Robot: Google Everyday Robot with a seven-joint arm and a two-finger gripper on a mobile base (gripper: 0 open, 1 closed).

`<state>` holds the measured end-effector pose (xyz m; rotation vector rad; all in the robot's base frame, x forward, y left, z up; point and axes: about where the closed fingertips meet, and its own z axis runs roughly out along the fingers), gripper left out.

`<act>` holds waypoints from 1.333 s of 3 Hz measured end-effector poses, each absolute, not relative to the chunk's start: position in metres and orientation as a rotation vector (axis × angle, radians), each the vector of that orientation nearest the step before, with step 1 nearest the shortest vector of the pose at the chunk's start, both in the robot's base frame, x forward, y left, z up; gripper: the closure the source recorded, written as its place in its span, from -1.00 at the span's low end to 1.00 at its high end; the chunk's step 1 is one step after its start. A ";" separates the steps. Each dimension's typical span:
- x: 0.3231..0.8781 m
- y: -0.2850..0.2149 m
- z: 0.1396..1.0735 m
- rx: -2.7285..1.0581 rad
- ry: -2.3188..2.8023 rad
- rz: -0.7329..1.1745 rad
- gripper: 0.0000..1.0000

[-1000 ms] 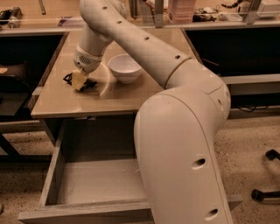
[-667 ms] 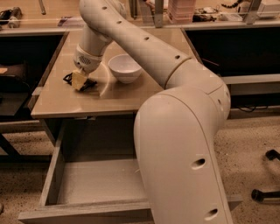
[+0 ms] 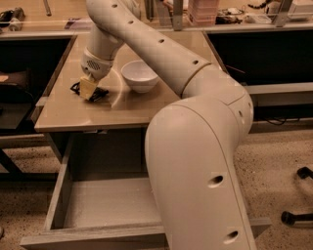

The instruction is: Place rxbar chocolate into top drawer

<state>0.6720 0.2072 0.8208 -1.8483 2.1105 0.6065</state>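
My gripper [image 3: 88, 89] reaches down to the left part of the tabletop [image 3: 122, 110], left of the white bowl [image 3: 140, 75]. Its yellowish fingers sit right over a small dark flat thing, the rxbar chocolate [image 3: 98, 94], whose black ends show on both sides of the fingers on the table surface. The top drawer [image 3: 105, 202] stands pulled out below the table's front edge, with a bare grey bottom. My large white arm covers the drawer's right part.
A dark cabinet stands on each side of the table. A shelf with clutter [image 3: 234, 12] runs along the back. Speckled floor [image 3: 279, 161] lies to the right, with black chair-base legs [image 3: 298, 215] at the far right.
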 end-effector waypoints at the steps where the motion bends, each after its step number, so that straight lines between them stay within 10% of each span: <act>1: 0.658 0.196 0.827 -1.838 2.086 0.593 1.00; 4: 0.573 0.144 0.838 -1.794 2.036 0.561 1.00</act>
